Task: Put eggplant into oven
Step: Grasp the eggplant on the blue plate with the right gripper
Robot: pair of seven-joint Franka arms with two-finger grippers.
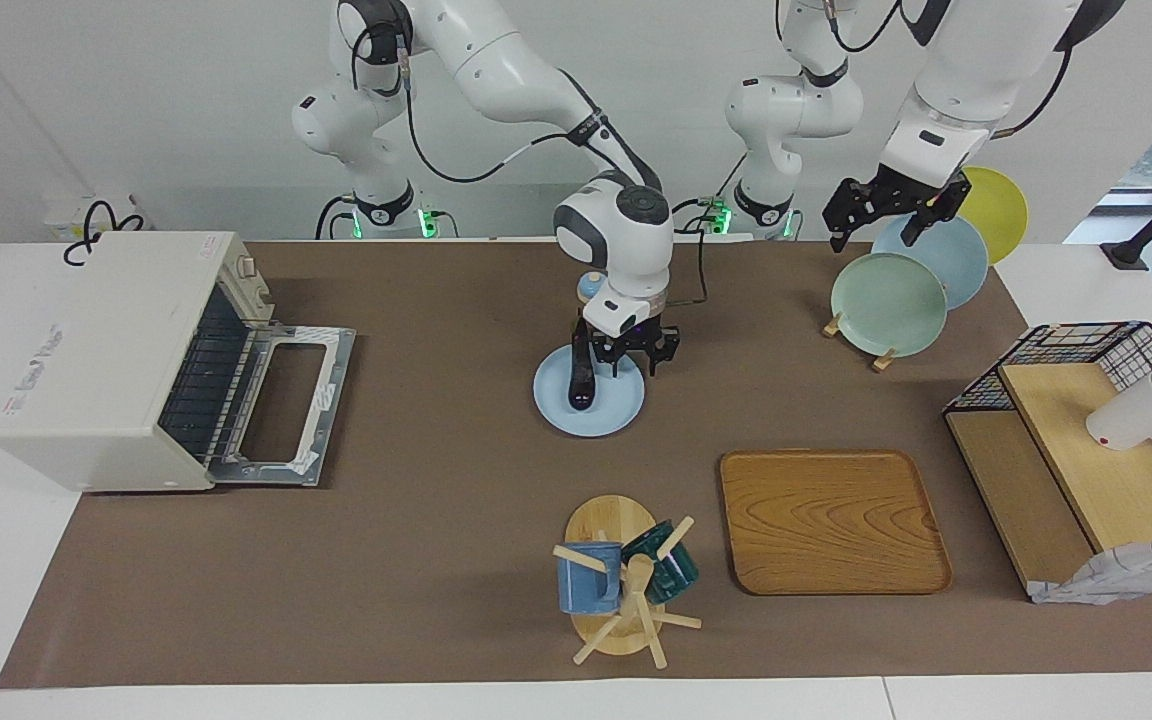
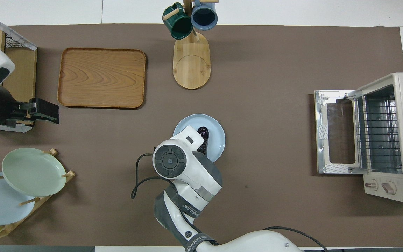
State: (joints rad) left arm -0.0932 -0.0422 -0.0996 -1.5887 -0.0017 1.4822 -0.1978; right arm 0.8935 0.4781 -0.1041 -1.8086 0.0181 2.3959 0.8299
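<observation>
The dark purple eggplant (image 1: 580,378) lies on a light blue plate (image 1: 596,418) in the middle of the table, its thin stem end pointing toward the robots. My right gripper (image 1: 626,362) is down at the plate, right beside the eggplant on the side toward the left arm's end. From overhead, the right hand covers much of the eggplant (image 2: 204,134). The cream-white oven (image 1: 101,360) stands at the right arm's end with its door (image 1: 281,405) dropped open and the wire rack (image 2: 378,133) showing. My left gripper (image 1: 874,232) hangs open and empty, high over the table between the plate rack and the wooden tray.
A plate rack (image 1: 891,300) with green, blue and yellow plates stands near the left arm's base. A wooden tray (image 1: 831,520) and a mug tree (image 1: 626,590) with two mugs lie farther from the robots. A wire shelf with boards (image 1: 1086,440) is at the left arm's end.
</observation>
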